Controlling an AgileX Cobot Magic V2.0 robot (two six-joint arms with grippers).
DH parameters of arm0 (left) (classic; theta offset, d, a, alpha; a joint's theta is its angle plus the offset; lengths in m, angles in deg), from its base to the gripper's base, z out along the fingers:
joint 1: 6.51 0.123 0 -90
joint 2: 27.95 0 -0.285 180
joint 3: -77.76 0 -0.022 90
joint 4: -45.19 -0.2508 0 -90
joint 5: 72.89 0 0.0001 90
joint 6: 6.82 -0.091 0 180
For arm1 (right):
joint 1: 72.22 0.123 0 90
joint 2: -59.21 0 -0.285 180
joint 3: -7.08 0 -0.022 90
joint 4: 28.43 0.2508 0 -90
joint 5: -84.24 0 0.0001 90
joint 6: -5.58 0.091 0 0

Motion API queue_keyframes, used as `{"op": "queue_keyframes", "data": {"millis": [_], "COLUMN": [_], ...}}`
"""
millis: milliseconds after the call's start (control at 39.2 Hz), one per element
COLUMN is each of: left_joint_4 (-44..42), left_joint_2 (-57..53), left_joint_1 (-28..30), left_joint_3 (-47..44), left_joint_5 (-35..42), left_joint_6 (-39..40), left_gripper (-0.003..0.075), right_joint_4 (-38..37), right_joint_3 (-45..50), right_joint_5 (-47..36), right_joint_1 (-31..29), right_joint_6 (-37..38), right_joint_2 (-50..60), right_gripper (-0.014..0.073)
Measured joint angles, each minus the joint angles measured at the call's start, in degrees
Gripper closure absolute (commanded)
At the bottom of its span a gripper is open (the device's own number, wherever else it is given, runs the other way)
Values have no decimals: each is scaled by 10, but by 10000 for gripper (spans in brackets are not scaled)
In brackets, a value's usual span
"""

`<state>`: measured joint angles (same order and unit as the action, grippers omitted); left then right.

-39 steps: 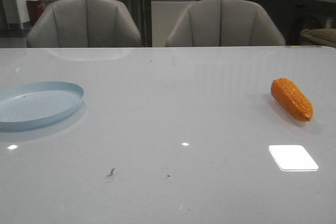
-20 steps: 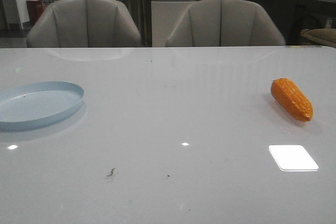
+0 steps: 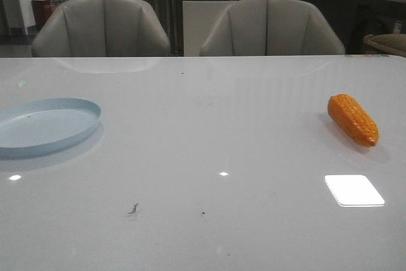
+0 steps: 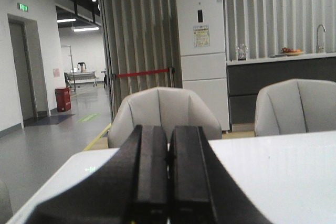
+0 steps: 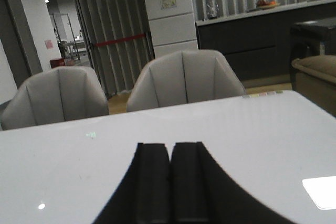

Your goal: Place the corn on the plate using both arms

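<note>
The orange corn (image 3: 353, 119) lies on the white table at the right side in the front view. The pale blue plate (image 3: 44, 126) sits at the left side, its left part cut off by the frame edge. Neither arm shows in the front view. My left gripper (image 4: 169, 129) shows only in the left wrist view, its black fingers pressed together with nothing between them. My right gripper (image 5: 169, 146) shows only in the right wrist view, also shut and empty. Neither wrist view shows the corn or the plate.
Two grey chairs (image 3: 101, 26) (image 3: 271, 26) stand behind the table's far edge. A bright light reflection (image 3: 353, 190) lies on the tabletop in front of the corn. Small dark specks (image 3: 134, 208) mark the table near the front.
</note>
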<state>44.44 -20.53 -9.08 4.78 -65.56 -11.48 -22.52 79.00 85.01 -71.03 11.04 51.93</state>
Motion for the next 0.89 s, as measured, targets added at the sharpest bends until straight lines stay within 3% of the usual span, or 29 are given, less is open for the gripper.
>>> {"op": "queue_keyframes", "data": {"millis": [230,408,689,765,893], "left_joint_4": [-15,-15,-7,26,58], "left_joint_2": [97,237,459,501,568], "left_joint_1": [0,0,0,0,0], "left_joint_3": [133,213,232,232,232], "left_joint_5": [-59,-62,-31,-19,-12], "left_joint_6": [0,0,0,0,0], "left_gripper": [626,626,612,545,395], "right_joint_4": [-21,-26,-26,-26,-26], "right_joint_3": [-137,-230,-275,-275,-275], "right_joint_5": [32,31,-15,-15,-13], "right_joint_1": [0,0,0,0,0], "right_joint_6": [0,0,-1,-1,-1], "right_joint_2": [-87,-249,-485,-528,-584], "right_gripper": [535,535,531,457,216]}}
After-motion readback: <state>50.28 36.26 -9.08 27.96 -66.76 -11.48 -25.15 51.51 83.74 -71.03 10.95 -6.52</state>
